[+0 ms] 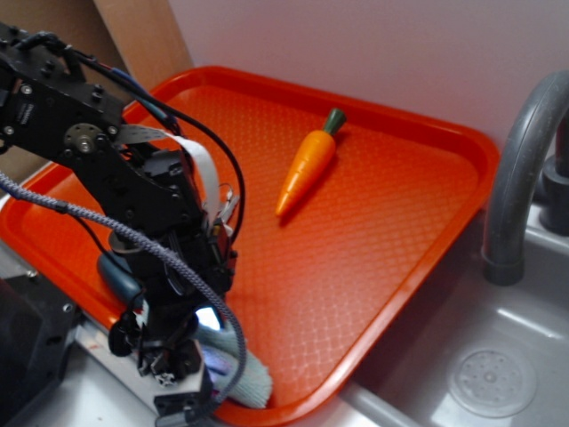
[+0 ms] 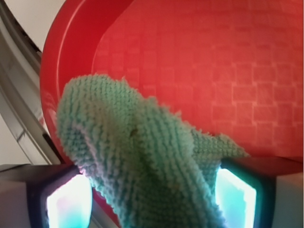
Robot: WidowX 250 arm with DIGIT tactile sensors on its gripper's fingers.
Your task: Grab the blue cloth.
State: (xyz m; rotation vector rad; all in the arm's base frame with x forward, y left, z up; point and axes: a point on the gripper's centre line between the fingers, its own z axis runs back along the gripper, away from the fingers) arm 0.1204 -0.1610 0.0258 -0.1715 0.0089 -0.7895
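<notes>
The blue cloth [image 1: 256, 377] is a pale teal terry rag bunched on the front corner of the orange tray [image 1: 418, 222]. My gripper [image 1: 188, 396] is down low right over it. In the wrist view the cloth [image 2: 142, 156] rises as a fuzzy ridge between my two fingers, with the gripper [image 2: 152, 202] straddling it. The jaws stand wide apart. The right pad [image 2: 235, 199] touches the cloth's edge. A strip of red tray shows between the cloth and the left pad [image 2: 69, 204]. The arm hides most of the cloth in the exterior view.
A toy carrot [image 1: 308, 165] lies on the tray's far middle. A small dark blue rounded object [image 1: 117, 276] sits at the tray's left rim beside the arm. A grey faucet [image 1: 520, 169] and sink drain [image 1: 492, 382] are to the right. The tray corner overhangs the sink edge [image 2: 19, 118].
</notes>
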